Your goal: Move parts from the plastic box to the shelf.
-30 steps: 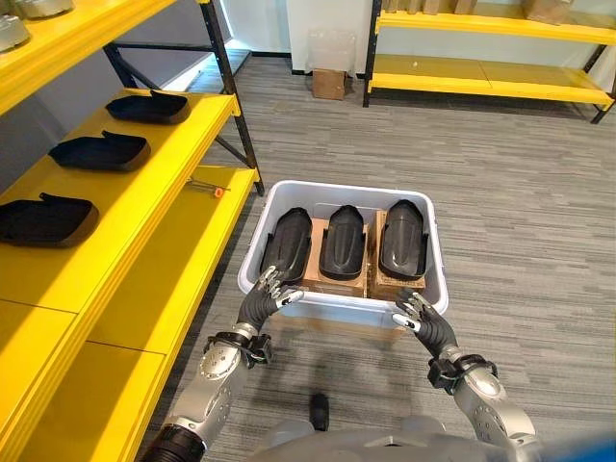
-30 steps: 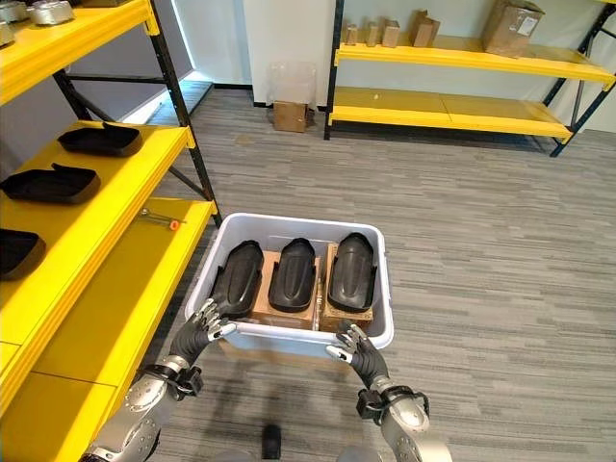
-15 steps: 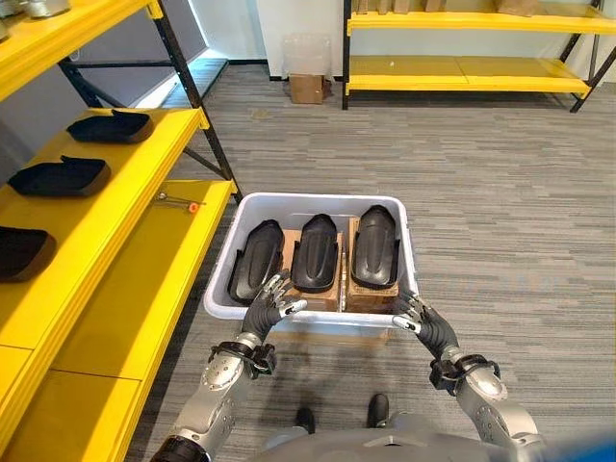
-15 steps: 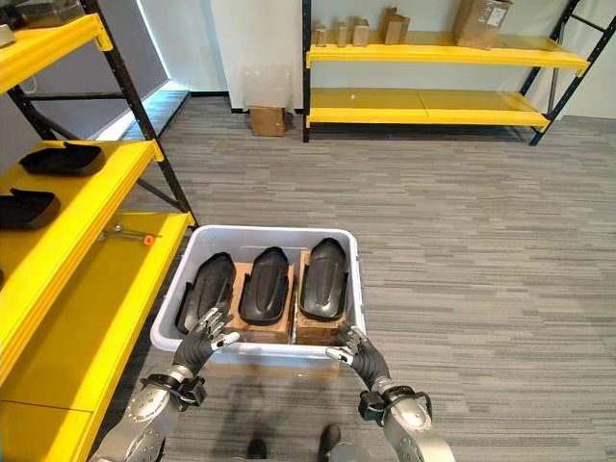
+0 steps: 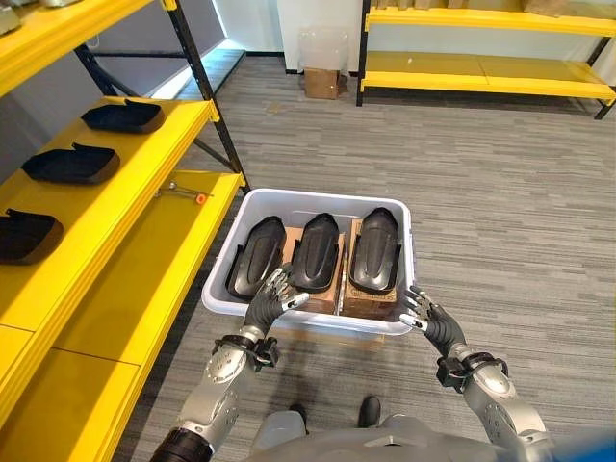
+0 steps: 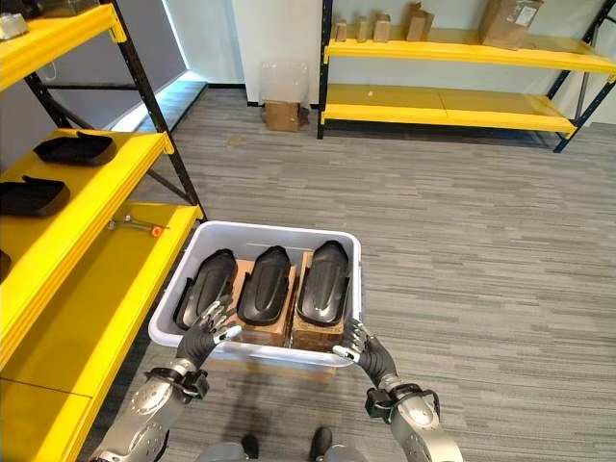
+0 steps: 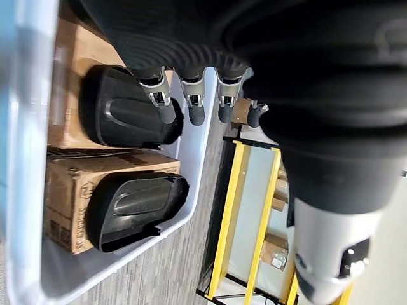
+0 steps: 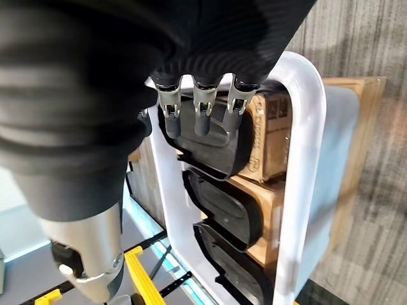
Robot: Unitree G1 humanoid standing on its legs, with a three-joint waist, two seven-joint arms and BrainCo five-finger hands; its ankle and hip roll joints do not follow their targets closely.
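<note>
Black moulded plastic parts [image 5: 319, 252] lie three abreast on brown cardboard boxes [image 5: 325, 295] inside the pale grey plastic box [image 5: 319, 319] on a brown stand beside the yellow shelf [image 5: 115, 250]. My left hand [image 5: 267, 299] and right hand [image 5: 424, 317] hover at its near rim, fingers spread, holding nothing.

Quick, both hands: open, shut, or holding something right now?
Left hand: open, fingers spread over the near rim of the plastic box, holding nothing.
Right hand: open, fingers relaxed at the box's near right corner, holding nothing.
</note>
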